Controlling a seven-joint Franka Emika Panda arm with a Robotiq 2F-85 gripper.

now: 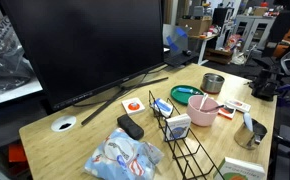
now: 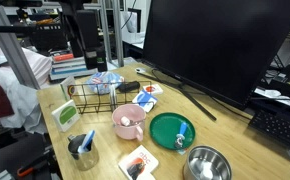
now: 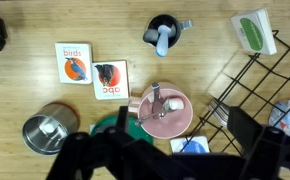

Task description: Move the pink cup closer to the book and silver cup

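Observation:
The pink cup (image 3: 165,112) stands upright with a pale utensil in it, and shows in both exterior views (image 1: 205,107) (image 2: 128,121). The silver cup (image 3: 163,32) with its handle stands apart from it (image 1: 250,133) (image 2: 82,145). The book (image 3: 253,30) stands upright by the wire basket (image 1: 240,172) (image 2: 65,113). My gripper (image 3: 175,165) is open and empty, high above the table, with its dark fingers framing the near side of the pink cup. I can make it out in the exterior views.
A teal dish (image 3: 110,125) lies near the pink cup. A dull metal tin (image 3: 45,130) and two white-and-red cards (image 3: 73,62) lie nearby. A black wire basket (image 1: 185,140), a remote (image 1: 130,127), a plastic bag (image 1: 123,158) and a large monitor (image 1: 85,45) fill the table.

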